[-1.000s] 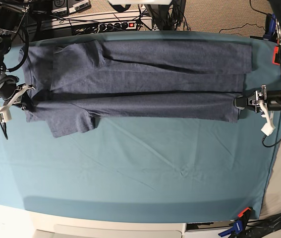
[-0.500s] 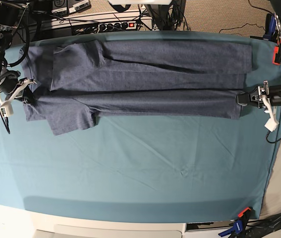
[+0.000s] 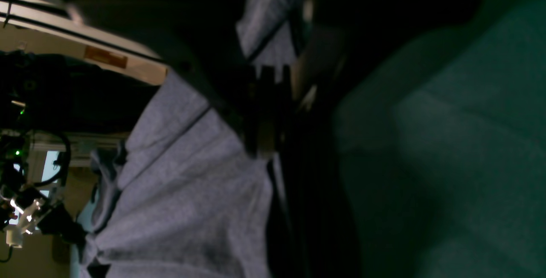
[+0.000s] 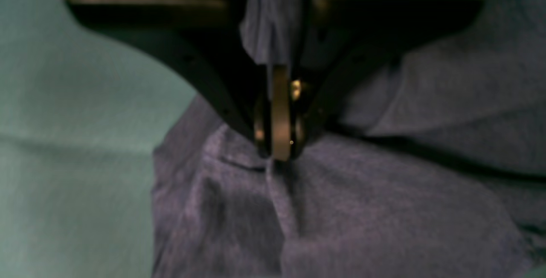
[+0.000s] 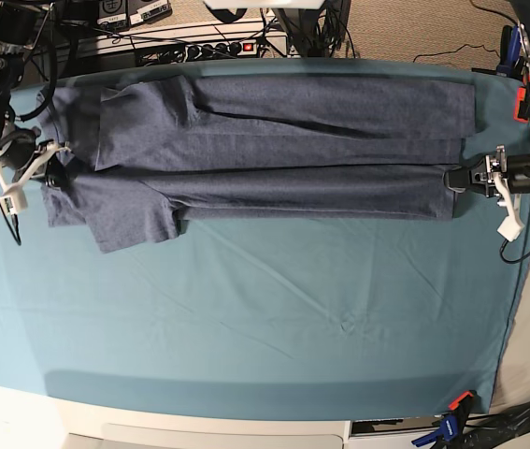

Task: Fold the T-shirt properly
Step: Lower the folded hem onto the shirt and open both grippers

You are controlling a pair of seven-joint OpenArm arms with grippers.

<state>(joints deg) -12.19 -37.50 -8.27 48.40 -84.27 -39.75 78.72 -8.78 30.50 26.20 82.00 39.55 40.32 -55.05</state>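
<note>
The slate-blue T-shirt lies stretched across the far half of the teal cloth, folded lengthwise, with one sleeve sticking out toward the near side at the left. No lettering shows. My left gripper is shut on the shirt's hem edge at the right; the left wrist view shows cloth pinched between the closed fingers. My right gripper is shut on the shoulder edge at the left; the right wrist view shows fabric bunched in the closed fingers.
The teal table cloth covers the table. A power strip and cables lie beyond the far edge. A clamp holds the cloth at the near right corner. An orange clamp sits at the far right edge.
Both grippers have pulled the gripped near edge of the shirt toward the far side, so the near fold line has moved up. The shirt stays taut between them.
</note>
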